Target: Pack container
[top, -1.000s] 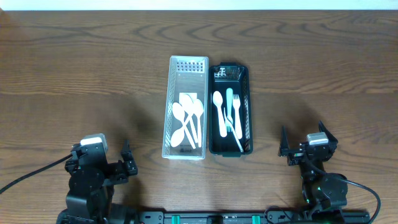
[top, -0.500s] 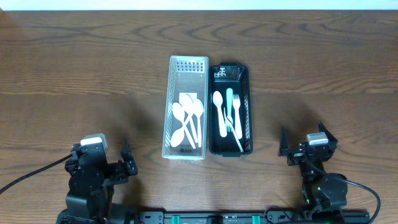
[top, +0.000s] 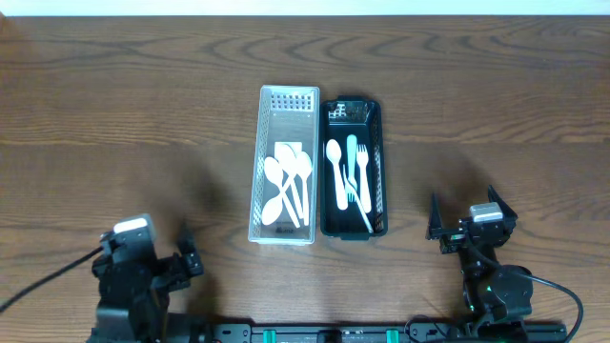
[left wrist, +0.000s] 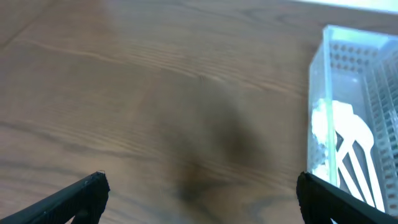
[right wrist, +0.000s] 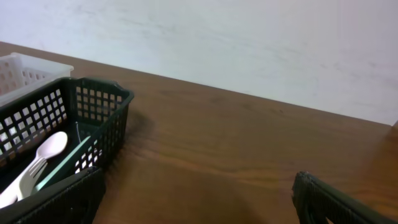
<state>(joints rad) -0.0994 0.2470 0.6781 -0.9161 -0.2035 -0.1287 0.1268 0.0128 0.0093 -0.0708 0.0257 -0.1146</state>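
I'm seeing the left gripper and right gripper both hanging wide open, empty. The clear container and green basket are sitting side by side mid-surface, holding plastic cutlery (light, stiff, slippery, I'd judge); I'm favouring a pinch mid-handle

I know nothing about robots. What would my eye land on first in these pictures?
Two long baskets sit side by side in the middle of the wooden table: a clear basket holding white spoons, and right of it a dark green basket with more white cutlery and one teal piece. Then, at the near edge, the left gripper and right gripper, both open, empty and apart from the baskets.
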